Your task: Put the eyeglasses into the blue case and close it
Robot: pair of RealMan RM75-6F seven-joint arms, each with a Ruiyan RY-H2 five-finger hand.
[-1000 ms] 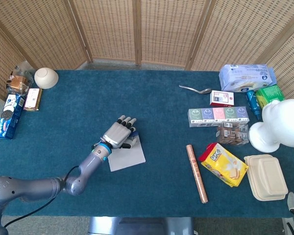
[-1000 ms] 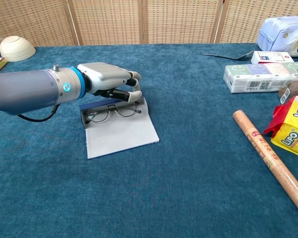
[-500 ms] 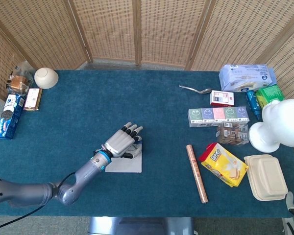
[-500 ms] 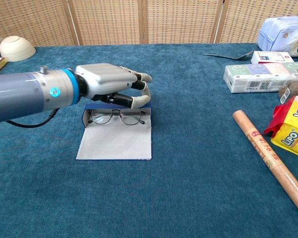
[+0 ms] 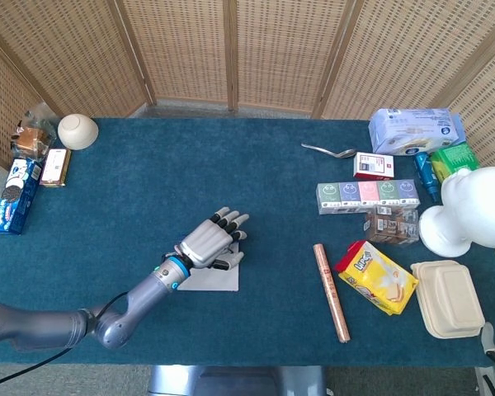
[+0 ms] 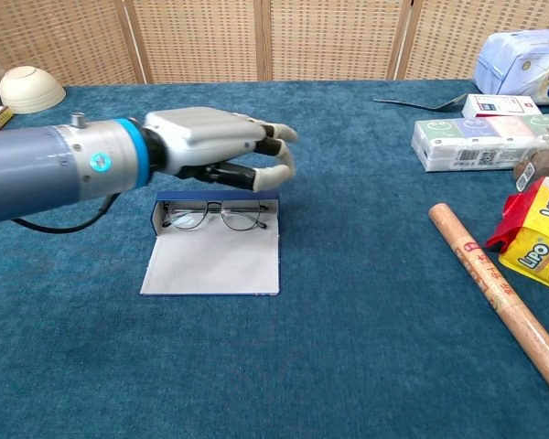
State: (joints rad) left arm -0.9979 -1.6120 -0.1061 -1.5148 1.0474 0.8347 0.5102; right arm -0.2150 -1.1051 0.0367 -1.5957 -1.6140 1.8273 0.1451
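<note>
Left hand (image 6: 215,146) is hovering empty, fingers loosely spread, just above eyeglasses (image 6: 213,215) lying in open blue case (image 6: 215,265). Risk: closing lid could snag frames or shove case sideways.

Blue carpeted tabletop (image 5: 148,181); on it open blue case (image 6: 215,256), white bowl (image 5: 77,130), spoon (image 5: 328,151), brown roll (image 5: 332,291), yellow snack bag (image 5: 378,277), snack boxes (image 5: 368,195)

Deep teal carpeted table (image 6: 366,347), blue case (image 6: 212,251) with pale grey lining, dark thin-framed eyeglasses (image 6: 215,216), silver-grey left hand (image 6: 221,148) with cream fingertips, blue wrist band, yellow snack bag (image 6: 542,245), tan woven screen (image 5: 231,49).
</note>
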